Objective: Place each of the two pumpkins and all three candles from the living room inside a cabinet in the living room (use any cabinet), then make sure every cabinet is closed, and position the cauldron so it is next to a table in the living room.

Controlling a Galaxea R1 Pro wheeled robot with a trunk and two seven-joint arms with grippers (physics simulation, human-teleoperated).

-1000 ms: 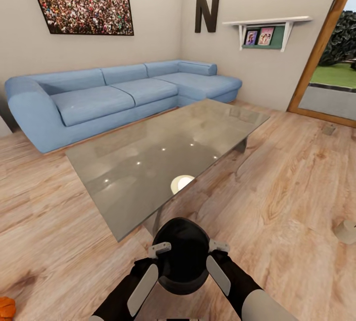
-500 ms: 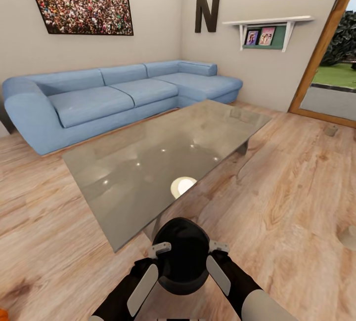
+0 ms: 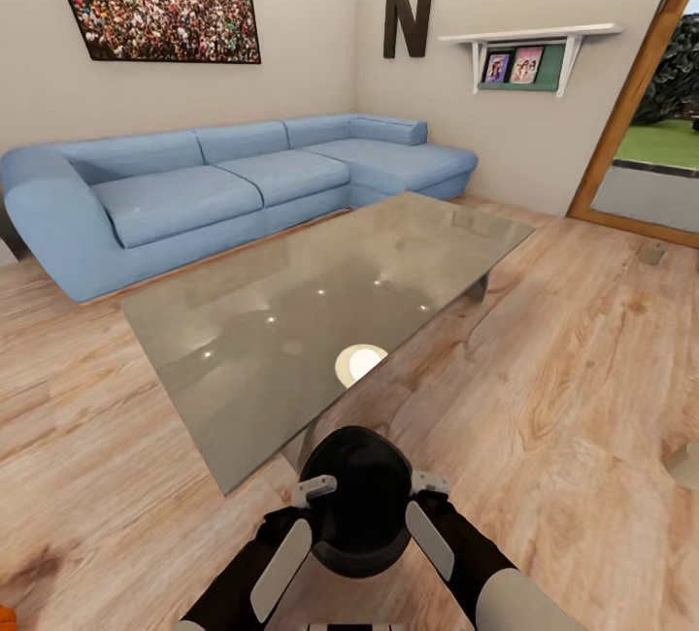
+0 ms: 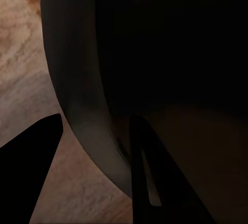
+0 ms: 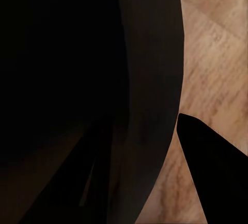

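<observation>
A black round cauldron [image 3: 355,500] hangs low in front of me, just short of the near corner of the glass coffee table [image 3: 291,320]. My left gripper [image 3: 313,492] and right gripper [image 3: 430,485] are each shut on its rim from opposite sides. In the left wrist view the cauldron's wall [image 4: 77,79] runs between the two dark fingers of the left gripper [image 4: 95,151]. The right wrist view has the cauldron wall [image 5: 155,53] between the fingers of the right gripper [image 5: 150,167]. A beige candle [image 3: 687,464] is cut by the right edge; another small candle [image 3: 650,253] stands near the doorway. An orange pumpkin sliver [image 3: 4,617] peeks in at the bottom left.
A long blue corner sofa [image 3: 194,189] lines the far wall behind the table. A wall shelf [image 3: 529,49] hangs at the right, beside an open doorway [image 3: 650,146] to the garden. Wooden floor [image 3: 582,359] stretches to the right of the table.
The whole picture has shifted a little, so the camera moved. The candle at the right and the pumpkin at the bottom left have slid toward the frame edges. Both grippers still hold the cauldron.
</observation>
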